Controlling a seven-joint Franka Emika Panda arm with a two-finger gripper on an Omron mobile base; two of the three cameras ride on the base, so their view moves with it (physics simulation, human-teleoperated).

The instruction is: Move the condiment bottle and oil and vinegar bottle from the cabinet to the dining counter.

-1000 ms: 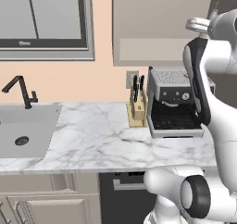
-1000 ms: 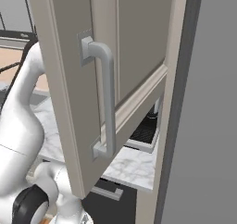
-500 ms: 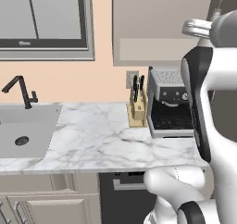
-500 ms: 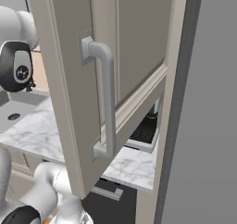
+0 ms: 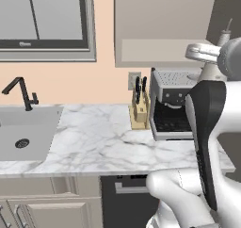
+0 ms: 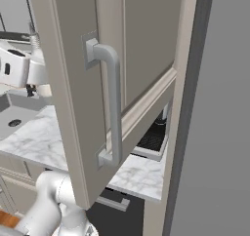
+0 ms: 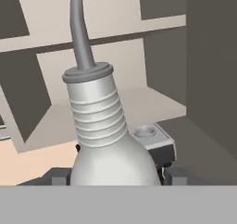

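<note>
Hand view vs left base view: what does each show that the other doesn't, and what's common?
Hand view: the oil and vinegar bottle close up, with ribbed neck and slim spout, gripped between the tool tips.
Left base view: sink, black faucet, knife block, window, marble worktop.
Both: the coffee machine and the cabinet with its pale shelf.

A peach wall (image 5: 106, 81) backs a white, grey-veined marble worktop (image 5: 94, 142) with a grey sink (image 5: 21, 140) and black tap (image 5: 21, 93). A grey-framed window (image 5: 44, 22) sits above the sink. A knife block (image 5: 140, 110) stands just beside a coffee machine (image 5: 172, 104) (steel, dark-fronted). Beige cupboard doors run below.
</note>
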